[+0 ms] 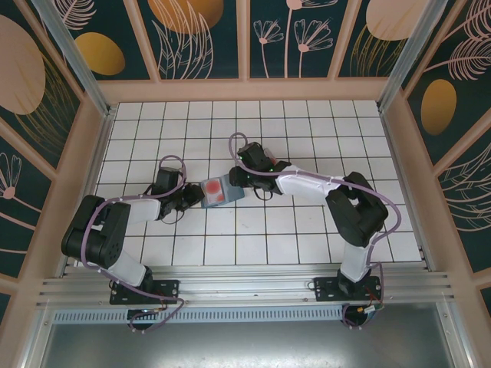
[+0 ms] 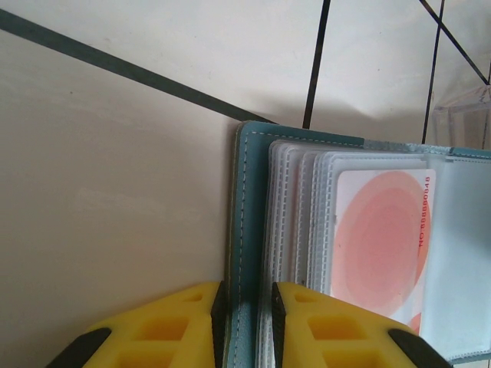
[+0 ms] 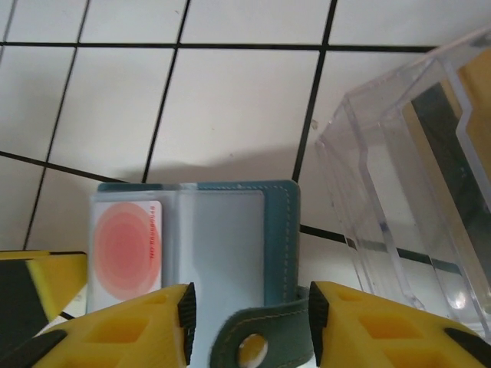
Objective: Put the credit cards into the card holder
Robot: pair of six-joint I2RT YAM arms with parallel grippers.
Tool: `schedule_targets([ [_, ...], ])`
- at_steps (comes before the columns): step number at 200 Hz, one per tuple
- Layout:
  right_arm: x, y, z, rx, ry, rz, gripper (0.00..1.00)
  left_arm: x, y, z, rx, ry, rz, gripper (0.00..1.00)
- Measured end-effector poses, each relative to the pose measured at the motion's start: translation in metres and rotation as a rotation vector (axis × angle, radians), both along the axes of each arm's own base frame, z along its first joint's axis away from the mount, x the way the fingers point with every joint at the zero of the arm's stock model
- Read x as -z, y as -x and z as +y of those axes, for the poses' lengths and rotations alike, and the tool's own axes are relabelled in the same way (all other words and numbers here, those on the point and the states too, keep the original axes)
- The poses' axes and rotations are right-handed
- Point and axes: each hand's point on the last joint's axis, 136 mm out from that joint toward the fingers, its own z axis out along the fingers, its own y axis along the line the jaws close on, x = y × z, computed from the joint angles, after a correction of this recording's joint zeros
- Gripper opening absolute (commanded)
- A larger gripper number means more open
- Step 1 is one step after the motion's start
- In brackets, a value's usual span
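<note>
Card holder [image 1: 220, 192] lies open on the tabletop [image 1: 268, 253] between the two pincers, its clear sleeves [image 2: 295, 222] facing up. The left pincer [image 2: 247, 290] is part open over the teal cover edge. The right pincer [image 3: 249, 295] stands with its jaws apart, straddling the snap strap [image 3: 261, 341]; I see no squeeze on it.

Risks, as I judge them: the left pincer has no grip on the cover, so a tug from the other side could let the holder fold or skid. If the right pincer snags the strap, it may drag the whole holder and work the red card [image 3: 126, 245] out of its sleeve. The clear tray [image 3: 368, 192] sits just to that pincer's right and could be knocked.

Count: one card holder, one clear tray, two pincers and one red card in a sleeve. At least one tan card [image 3: 476, 84] is in the tray, and whether there are more I cannot tell.
</note>
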Motion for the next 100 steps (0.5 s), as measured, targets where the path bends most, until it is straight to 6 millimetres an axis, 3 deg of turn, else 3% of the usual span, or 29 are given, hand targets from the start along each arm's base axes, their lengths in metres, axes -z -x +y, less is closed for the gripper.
schedule_targets([
  [18, 0.001, 0.000, -0.002, -0.004, 0.019, -0.002, 0.14, 0.000, 0.000, 0.000, 0.000, 0.000, 0.000, 0.25],
  [36, 0.001, -0.001, -0.004, 0.004, 0.025, -0.004, 0.04, 0.000, 0.000, 0.000, 0.000, 0.000, 0.000, 0.25],
  [76, -0.002, 0.007, 0.004, -0.030, 0.001, 0.008, 0.02, 0.000, 0.001, -0.001, 0.006, 0.007, 0.002, 0.26],
  [100, -0.015, 0.021, 0.028, -0.090, -0.074, 0.033, 0.02, 0.000, 0.001, -0.002, 0.009, 0.012, 0.001, 0.26],
])
